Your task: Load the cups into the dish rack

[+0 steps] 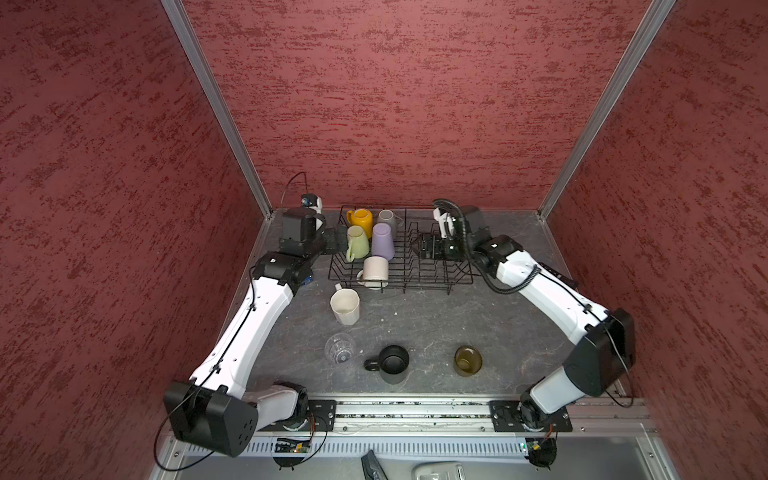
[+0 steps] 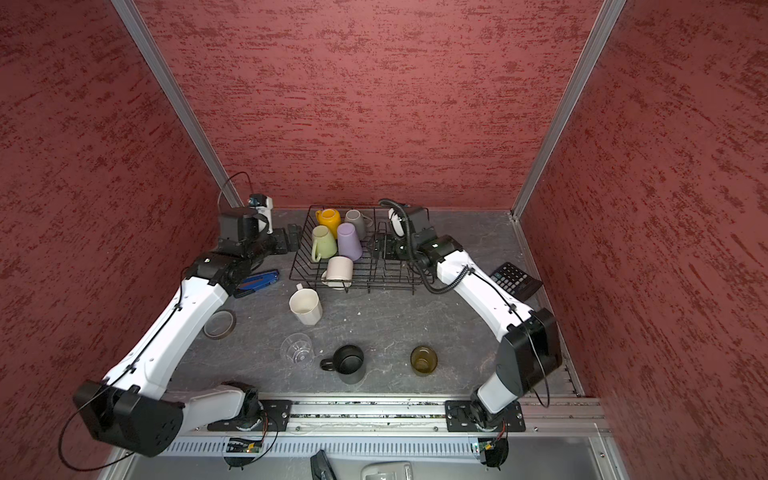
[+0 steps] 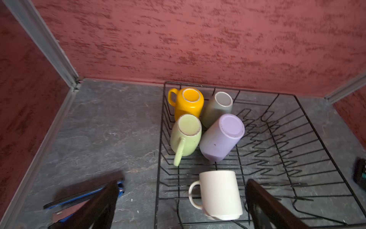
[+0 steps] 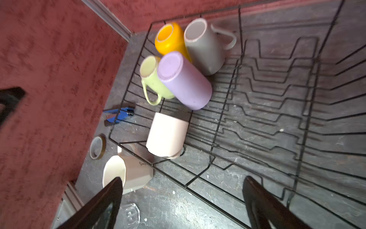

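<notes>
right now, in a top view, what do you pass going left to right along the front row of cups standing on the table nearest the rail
clear glass → black mug → olive-brown glass

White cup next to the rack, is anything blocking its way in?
Nothing lies on the table between the white cup and the rack. It must clear the rack's wire side, and another white mug lies just inside there.
</notes>
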Tool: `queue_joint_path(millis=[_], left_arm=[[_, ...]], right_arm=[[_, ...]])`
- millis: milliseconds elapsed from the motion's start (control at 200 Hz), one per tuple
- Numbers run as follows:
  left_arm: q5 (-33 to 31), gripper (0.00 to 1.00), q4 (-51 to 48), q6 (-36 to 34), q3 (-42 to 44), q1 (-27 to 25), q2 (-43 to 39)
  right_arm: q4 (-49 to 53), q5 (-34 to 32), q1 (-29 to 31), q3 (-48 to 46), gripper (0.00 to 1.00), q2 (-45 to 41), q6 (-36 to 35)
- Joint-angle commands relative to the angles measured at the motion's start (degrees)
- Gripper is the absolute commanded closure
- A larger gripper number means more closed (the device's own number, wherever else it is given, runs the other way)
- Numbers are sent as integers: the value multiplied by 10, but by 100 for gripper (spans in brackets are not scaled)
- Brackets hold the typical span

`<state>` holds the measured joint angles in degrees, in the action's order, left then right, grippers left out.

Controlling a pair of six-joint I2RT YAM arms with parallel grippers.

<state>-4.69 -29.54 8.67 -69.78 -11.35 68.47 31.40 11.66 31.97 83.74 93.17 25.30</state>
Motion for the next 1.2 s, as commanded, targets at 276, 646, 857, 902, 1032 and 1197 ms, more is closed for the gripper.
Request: queue_joint_path(millis=[276, 646, 857, 902, 1032, 1197], left_arm=[[85, 0, 33, 51, 86, 106, -98], [136, 0, 40, 66, 110, 153, -122], [154, 0, 41, 72, 112, 164, -130], [159, 0, 42, 72, 114, 166, -131], [167, 0, 45, 77, 116, 171, -135], [179, 0, 45, 79, 118, 176, -138]], right_arm=[[68, -121, 98, 122, 2, 173, 22], [81, -155, 114, 225, 1, 281, 48], [108, -164, 121, 286, 1, 345, 57], [110, -166, 122, 294, 1, 354, 60], [118, -164, 125, 313, 1, 375, 69], [126, -164, 128, 322, 5, 393, 74]])
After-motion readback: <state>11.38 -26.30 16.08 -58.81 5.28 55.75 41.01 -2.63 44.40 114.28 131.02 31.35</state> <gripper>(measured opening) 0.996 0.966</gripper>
